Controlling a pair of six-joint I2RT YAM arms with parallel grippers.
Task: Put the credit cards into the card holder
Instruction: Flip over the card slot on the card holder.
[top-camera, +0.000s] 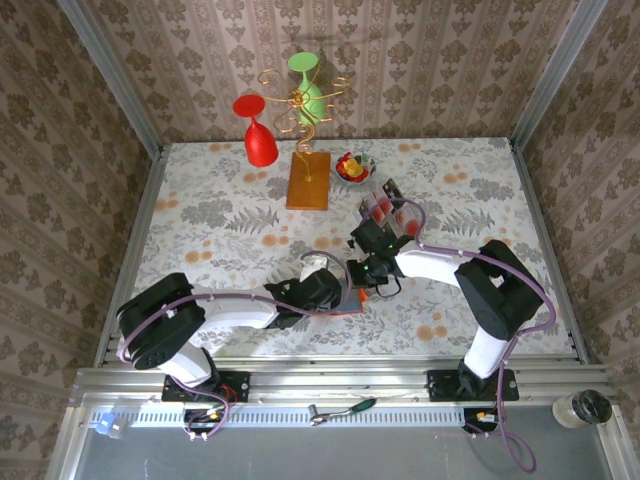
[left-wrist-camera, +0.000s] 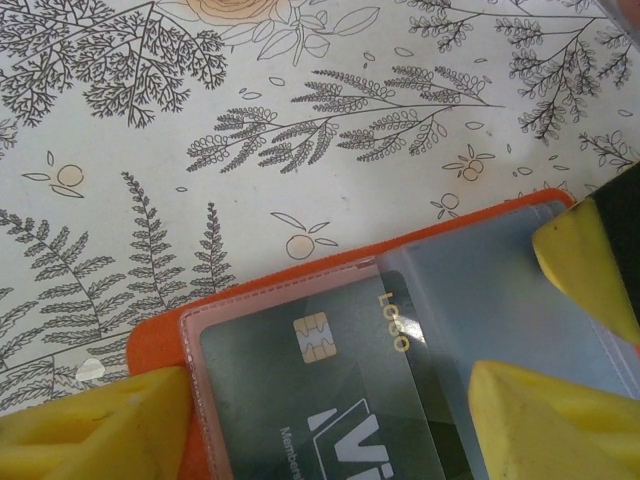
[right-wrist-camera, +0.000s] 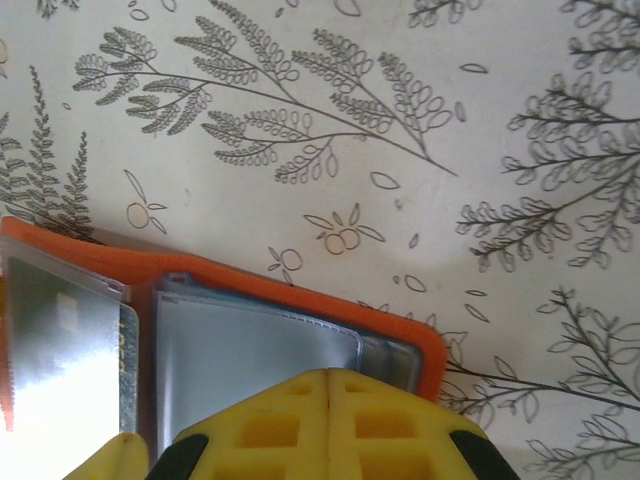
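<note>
The card holder (top-camera: 350, 309) is lying open near the middle of the table's near edge, with both arms meeting over it. The left claw (left-wrist-camera: 325, 415) is standing released, its yellow fingers (left-wrist-camera: 90, 430) spread wide to either side of the holder's left half and gripping nothing. Between them a dark credit card (left-wrist-camera: 290, 370) with a gold chip is sitting inside the clear sleeve, apart from both fingers. The right claw (right-wrist-camera: 330, 400) is hanging clenched, its two fingers pressed together most likely with a thin layer of the holder between them, the tips resting over the holder's grey-blue inner panel (right-wrist-camera: 250, 350) on the right half. The other credit cards (top-camera: 385, 210), pinkish ones with red spots among them, are lying loose towards the far edge of the table, just beyond the right arm
</note>
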